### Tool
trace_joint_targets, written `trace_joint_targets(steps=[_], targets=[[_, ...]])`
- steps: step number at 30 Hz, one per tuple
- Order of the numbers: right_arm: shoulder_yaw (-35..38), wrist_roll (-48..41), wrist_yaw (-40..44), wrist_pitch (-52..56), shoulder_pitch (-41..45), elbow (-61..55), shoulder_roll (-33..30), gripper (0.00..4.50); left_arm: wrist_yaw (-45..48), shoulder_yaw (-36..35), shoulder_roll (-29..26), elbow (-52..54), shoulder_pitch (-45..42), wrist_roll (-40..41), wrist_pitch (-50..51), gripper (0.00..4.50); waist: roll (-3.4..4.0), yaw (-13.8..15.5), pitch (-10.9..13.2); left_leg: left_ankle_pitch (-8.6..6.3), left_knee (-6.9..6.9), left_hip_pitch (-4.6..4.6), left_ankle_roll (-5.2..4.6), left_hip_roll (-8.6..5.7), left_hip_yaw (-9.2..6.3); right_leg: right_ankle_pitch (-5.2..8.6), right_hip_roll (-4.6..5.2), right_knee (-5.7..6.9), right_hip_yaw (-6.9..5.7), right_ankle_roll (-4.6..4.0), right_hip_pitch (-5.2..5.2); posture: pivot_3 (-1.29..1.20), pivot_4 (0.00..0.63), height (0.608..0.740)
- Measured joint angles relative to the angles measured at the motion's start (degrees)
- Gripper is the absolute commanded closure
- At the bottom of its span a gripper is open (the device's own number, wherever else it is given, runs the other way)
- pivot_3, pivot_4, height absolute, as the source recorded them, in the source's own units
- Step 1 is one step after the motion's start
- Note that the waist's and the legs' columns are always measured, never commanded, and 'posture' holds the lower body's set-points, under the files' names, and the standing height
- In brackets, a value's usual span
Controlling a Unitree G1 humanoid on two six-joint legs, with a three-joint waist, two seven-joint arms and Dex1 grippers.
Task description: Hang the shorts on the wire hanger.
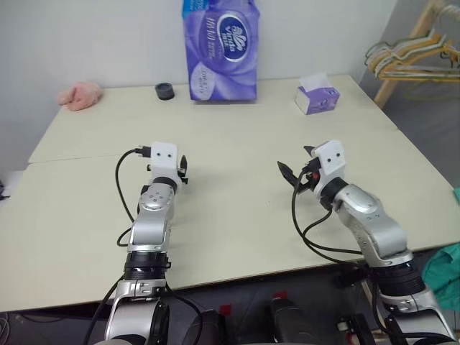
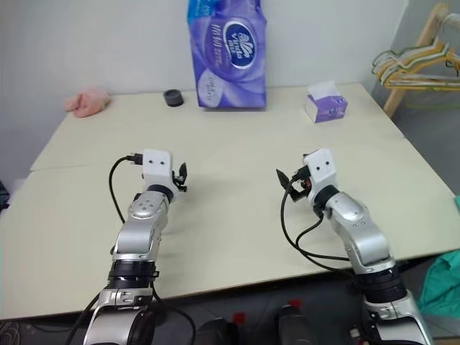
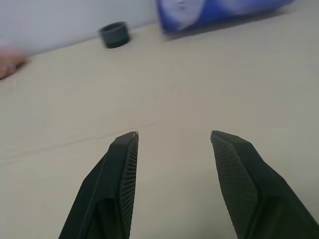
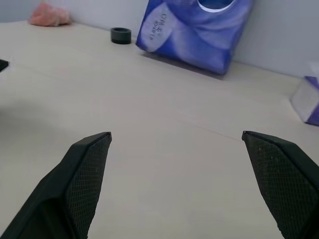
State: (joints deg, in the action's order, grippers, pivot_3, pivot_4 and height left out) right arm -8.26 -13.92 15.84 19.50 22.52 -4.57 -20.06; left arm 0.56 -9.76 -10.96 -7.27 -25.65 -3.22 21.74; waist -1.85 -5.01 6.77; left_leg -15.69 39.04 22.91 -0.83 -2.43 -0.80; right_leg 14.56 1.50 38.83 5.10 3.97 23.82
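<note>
Two grippers: both empty over the table (image 1: 237,215).
Left gripper (image 3: 174,135): jaws partly apart, pointing 12 o'clock.
Right gripper (image 4: 177,134): jaws wide, pointing 11 o'clock.
Hanger bunch (image 1: 413,57): 2 o'clock; can't pick out the wire hanger.
Shorts (image 1: 442,269): 4 o'clock, off the table edge.
Risk: you'll likely hook a pastel hanger, or overreach sideways for the fabric.
</note>
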Motion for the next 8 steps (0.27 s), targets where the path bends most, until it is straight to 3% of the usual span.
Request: trace_joint_targets(steps=[8], targets=[[-0.53,4.41,0.55,-5.08,-1.84,6.60,3.87,0.02,-1.19,0.17,1.34,-0.02,1.55,1.23,-1.30,2.06,-0.21,3.10,-1.91,0.07,0.00,-0.04,0.10,0.01,0.00,-0.21,-0.10,-0.17,-0.17,-0.36,-0.07,-0.01,0.023,0.740]])
